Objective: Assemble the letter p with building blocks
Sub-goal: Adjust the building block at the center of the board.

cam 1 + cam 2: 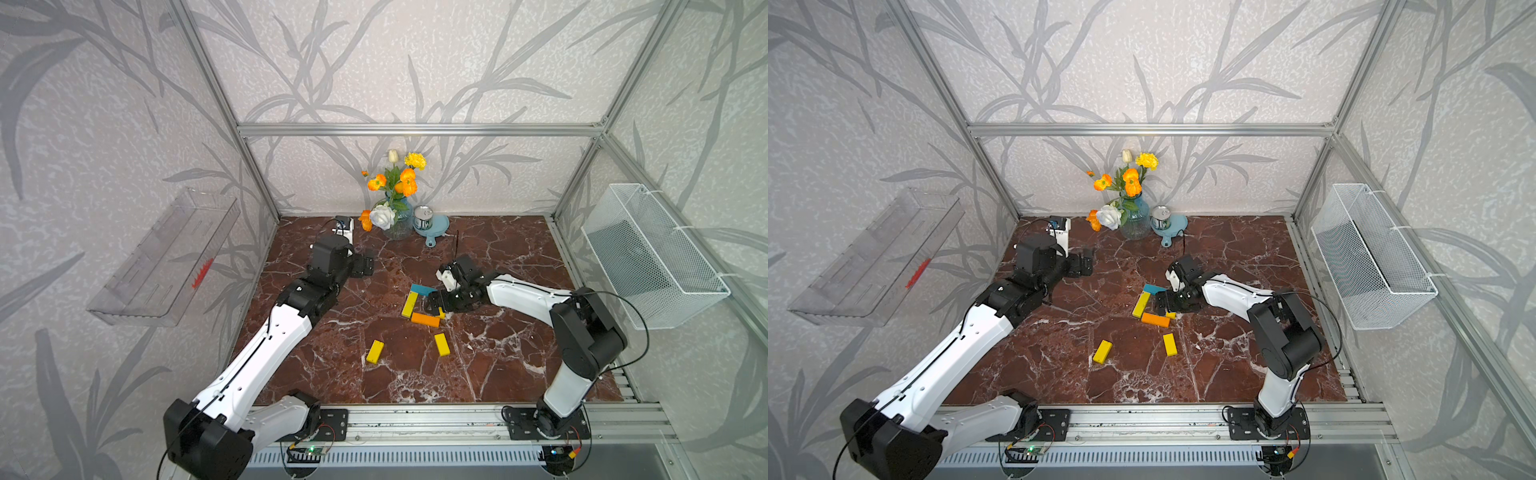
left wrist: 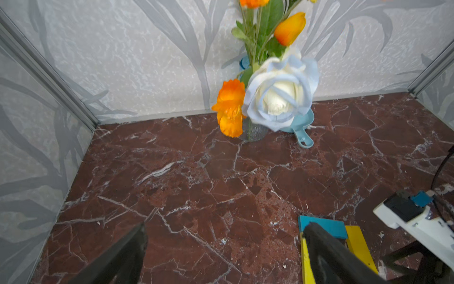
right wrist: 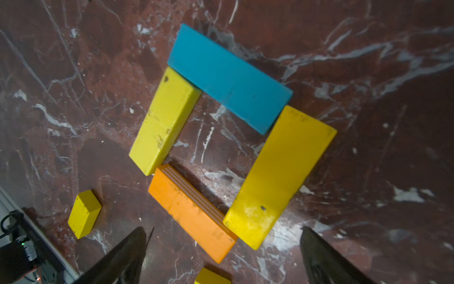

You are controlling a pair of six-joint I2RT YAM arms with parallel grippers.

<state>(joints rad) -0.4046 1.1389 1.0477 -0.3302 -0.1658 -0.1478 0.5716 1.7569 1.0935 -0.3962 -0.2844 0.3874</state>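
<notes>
1. The right gripper (image 3: 224, 237) hangs low over the marble tabletop (image 1: 498, 257), its jaws spread wide and gripping nothing
2. Just ahead of its fingertips, four blocks close into a square. The orange block (image 3: 194, 214) lies nearest the tips and the teal block (image 3: 229, 80) farthest. The yellow stem block (image 3: 164, 120) forms one side and the yellow side block (image 3: 280, 174) the other
3. The corner where the orange block meets the yellow side block sits within the span between the two fingers. In both top views the gripper covers part of that yellow side block
4. One loose yellow block (image 1: 375, 352) lies flat, well outside the gripper and apart from the square. A second loose yellow block (image 1: 442, 344) lies back behind the fingertips
5. The left gripper (image 2: 226, 228) also has its jaws spread wide, with bare marble between them. It is well apart from the square, which lies beyond one of its fingers, and a vase of flowers (image 1: 397, 224) stands ahead of it
</notes>
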